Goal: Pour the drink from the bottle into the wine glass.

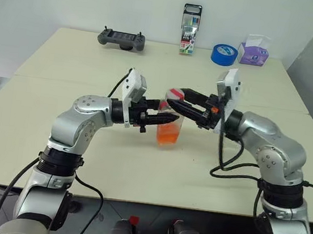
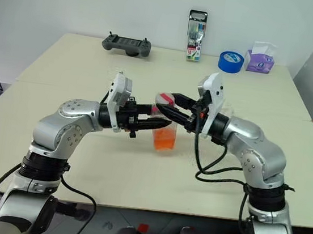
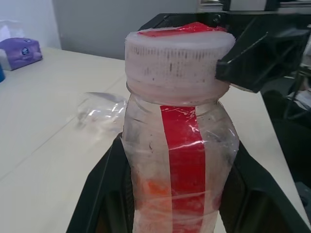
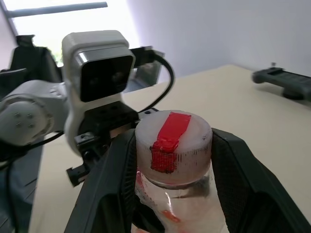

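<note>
Upright, cap topmost, the bottle (image 1: 170, 124) is clamped by the left end effector (image 1: 166, 118); the right end effector (image 1: 177, 98) pinches its cap (image 4: 173, 145).

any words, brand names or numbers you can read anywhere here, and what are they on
Nothing reads clearly enough to quote.
Bottle: a plain red strip, no print on it.
Cap: red tape and dark tick marks, no letters.
Marker pack: printing at its lower end, too small to read.
Tissue box: purple, with print too small to read.
Blue tape roll and black controller: no text visible.
</note>
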`<state>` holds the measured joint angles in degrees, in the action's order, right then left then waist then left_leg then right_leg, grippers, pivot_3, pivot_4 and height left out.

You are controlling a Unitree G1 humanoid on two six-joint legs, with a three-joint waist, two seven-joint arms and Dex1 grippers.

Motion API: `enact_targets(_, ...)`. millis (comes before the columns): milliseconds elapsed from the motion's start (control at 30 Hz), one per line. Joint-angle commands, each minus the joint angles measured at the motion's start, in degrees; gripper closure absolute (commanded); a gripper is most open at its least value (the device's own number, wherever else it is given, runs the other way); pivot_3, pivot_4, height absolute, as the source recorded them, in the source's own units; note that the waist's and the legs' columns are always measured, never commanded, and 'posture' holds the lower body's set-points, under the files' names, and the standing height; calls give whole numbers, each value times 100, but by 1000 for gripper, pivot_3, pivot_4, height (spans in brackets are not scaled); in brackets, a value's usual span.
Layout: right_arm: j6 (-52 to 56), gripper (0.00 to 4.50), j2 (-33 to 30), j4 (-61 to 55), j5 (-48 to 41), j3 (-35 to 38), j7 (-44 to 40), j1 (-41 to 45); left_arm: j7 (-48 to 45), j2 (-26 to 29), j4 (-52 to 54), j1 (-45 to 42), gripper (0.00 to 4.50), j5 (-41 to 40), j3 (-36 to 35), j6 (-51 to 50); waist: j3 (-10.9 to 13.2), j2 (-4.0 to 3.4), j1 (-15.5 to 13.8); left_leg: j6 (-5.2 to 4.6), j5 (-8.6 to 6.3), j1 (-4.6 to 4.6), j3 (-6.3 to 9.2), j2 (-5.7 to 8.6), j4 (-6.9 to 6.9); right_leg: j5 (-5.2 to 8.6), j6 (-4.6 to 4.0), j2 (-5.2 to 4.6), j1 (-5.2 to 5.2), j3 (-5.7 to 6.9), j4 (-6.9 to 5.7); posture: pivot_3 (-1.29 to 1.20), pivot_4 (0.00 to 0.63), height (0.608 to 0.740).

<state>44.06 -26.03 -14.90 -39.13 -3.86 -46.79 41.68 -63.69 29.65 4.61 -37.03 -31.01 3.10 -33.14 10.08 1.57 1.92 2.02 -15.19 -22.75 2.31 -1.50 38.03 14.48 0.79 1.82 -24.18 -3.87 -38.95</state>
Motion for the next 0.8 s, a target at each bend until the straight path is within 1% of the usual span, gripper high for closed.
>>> enact_targets(33, -121, 2642, -239, 395, -121, -406, -1351, 571, -747, 81, 516, -44, 2728, -218, 312, 250, 2, -3, 4, 0, 0, 2, -1, 2, -1, 0, 0, 1, 0, 0, 1, 0, 150, 740)
enact_targets(167, -186, 2642, -293, 744, -12, -293, -1604, 788, -761, 73, 429, -111, 2728, -124, 285, 357, 5, -5, 3, -1, 0, 4, 4, -1, -2, 1, 0, 15, 0, 6, -1, 0, 150, 740)
enact_targets(200, -72, 2292, -339, 757, -92, -172, -1577, 786, -711, 61, 394, -124, 2728, -94, 248, 388, 6, -5, 0, -1, 0, 3, 7, -3, -2, 2, 1, 15, 0, 9, -1, 0, 150, 740)
enact_targets(233, 246, 1922, -450, 682, -358, 35, -1546, 732, -635, 51, 343, -129, 2728, -33, 210, 447, 7, -6, -2, -1, 0, 2, 8, -3, -2, 1, 0, 15, -1, 9, -1, 0, 150, 740)
enact_targets(300, 729, 1344, -617, 475, -760, 362, -1400, 589, -516, 39, 276, -118, 2728, 45, 160, 540, 8, -6, -8, -1, -1, -1, 7, -3, -2, 0, -2, 13, 0, 7, 0, 0, 150, 740)
enact_targets(333, 827, 1050, -648, 348, -824, 489, -1220, 496, -472, 31, 263, -108, 2728, 53, 136, 551, 9, -4, -15, -1, 0, -4, 8, -6, -1, 0, -2, 7, -1, 6, 1, 0, 150, 740)
enact_targets(433, 1168, 72, -743, -518, -1110, 1018, -402, -179, -317, 35, 173, -53, 2728, 105, 29, 619, 9, -4, -29, -1, -1, -10, 13, -7, 0, 0, -1, -3, 0, 7, 5, 0, 150, 740)
enact_targets(533, 1182, 72, -611, -1387, -1120, 1167, 411, -772, -182, 8, 28, -78, 2728, 144, -2, 692, 10, -4, -22, -1, -1, -11, 9, -5, 0, 2, 0, -4, -1, 2, 4, 0, 150, 740)
enact_targets(600, 1062, 72, -451, -1764, -988, 1095, 867, -987, -131, -34, -75, -123, 2728, 170, -12, 728, 10, -5, 6, -1, -1, -8, 5, -3, 1, 17, 27, -2, -2, -2, 1, 0, 150, 740)
enact_targets(667, 679, 72, -43, -2044, -294, 723, 1677, -1117, -78, -126, -251, -224, 2728, 224, 24, 799, 10, -5, 22, -1, 0, 0, -2, -3, 1, 18, 28, 7, -2, -10, -1, 0, 150, 740)
enact_targets(700, 576, 72, 94, -2104, -60, 605, 1952, -1146, -68, -153, -304, -256, 2728, 242, 37, 823, 10, -5, 27, -1, 0, 4, -2, -3, 1, 18, 28, 12, 0, -9, -2, 0, 150, 740)
enact_targets(800, 467, 72, 587, -2086, 343, 400, 2652, -1218, -50, -248, -412, -342, 2728, 363, 132, 949, 10, -6, 20, 0, 0, 2, 3, -6, 0, 18, 28, 21, -4, -6, -2, 0, 150, 740)
